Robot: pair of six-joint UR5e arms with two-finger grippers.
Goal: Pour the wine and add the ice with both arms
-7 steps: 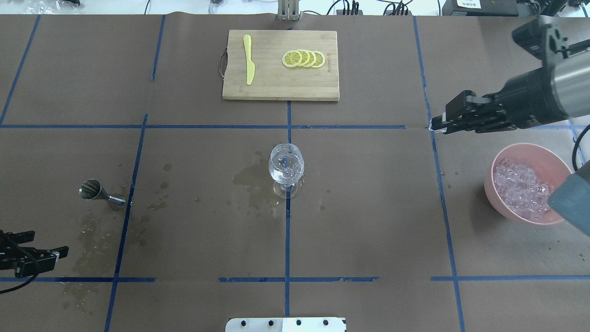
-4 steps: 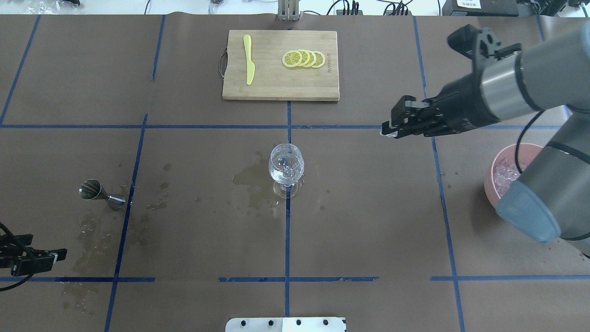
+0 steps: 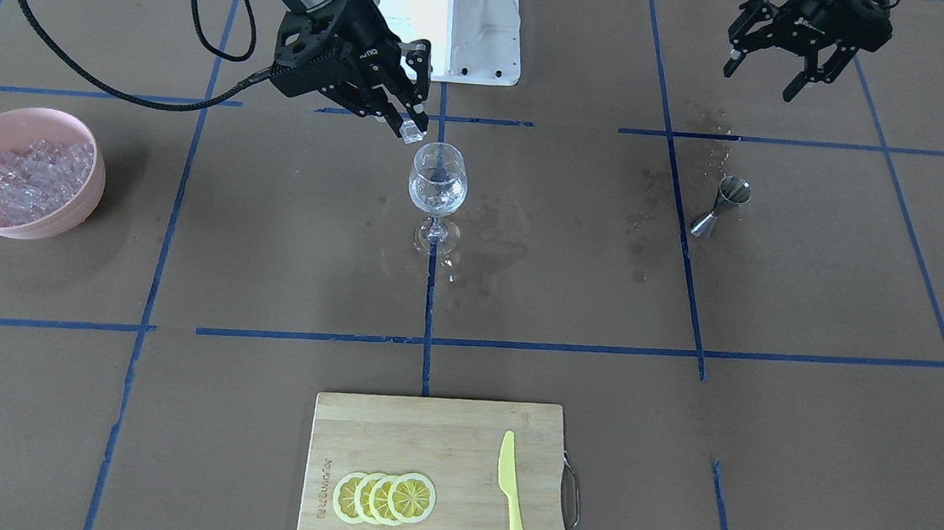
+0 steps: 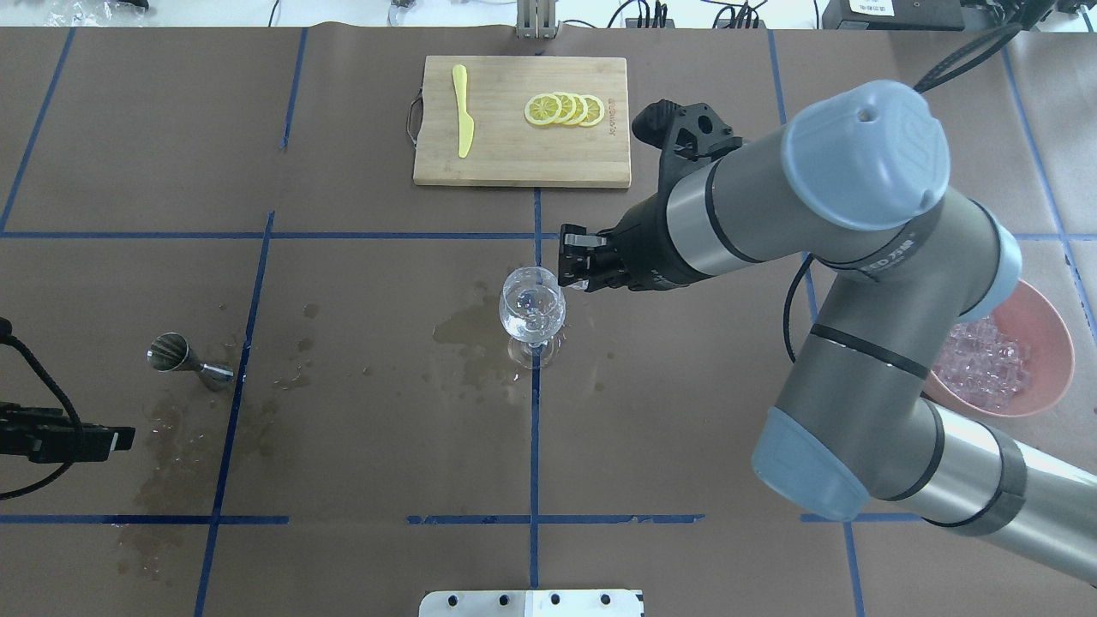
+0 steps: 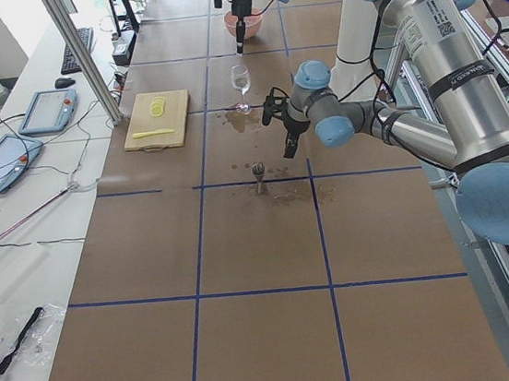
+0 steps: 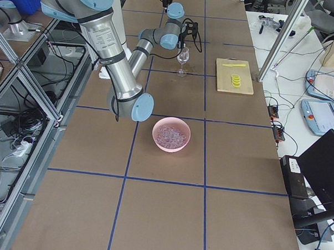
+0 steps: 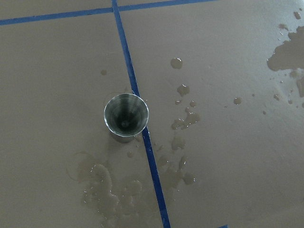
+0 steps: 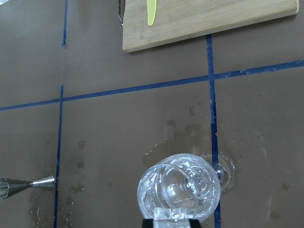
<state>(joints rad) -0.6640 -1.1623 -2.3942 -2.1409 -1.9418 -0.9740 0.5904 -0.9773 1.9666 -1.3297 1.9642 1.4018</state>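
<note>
A clear stemmed glass [image 4: 532,313] stands at the table's centre with a little clear wine and ice in it; it also shows in the front view [image 3: 436,182] and the right wrist view [image 8: 178,192]. My right gripper [image 3: 412,130] is shut on one ice cube [image 8: 170,214] and holds it just above the glass rim, at the rim's edge on the robot's right [image 4: 569,272]. More ice [image 3: 29,167] fills the pink bowl [image 3: 63,220]. My left gripper [image 3: 763,76] is open and empty, above the table near the steel jigger [image 3: 721,202].
A wooden cutting board [image 4: 514,158] with lemon slices [image 4: 566,109] and a yellow knife [image 4: 463,111] lies at the far middle. The pink bowl [image 4: 1046,313] sits partly under my right arm. Wet patches surround the glass and the jigger [image 7: 126,115].
My right arm has swung from beside the pink bowl across to the glass, carrying the ice cube. The left gripper has risen and shifted a little sideways.
</note>
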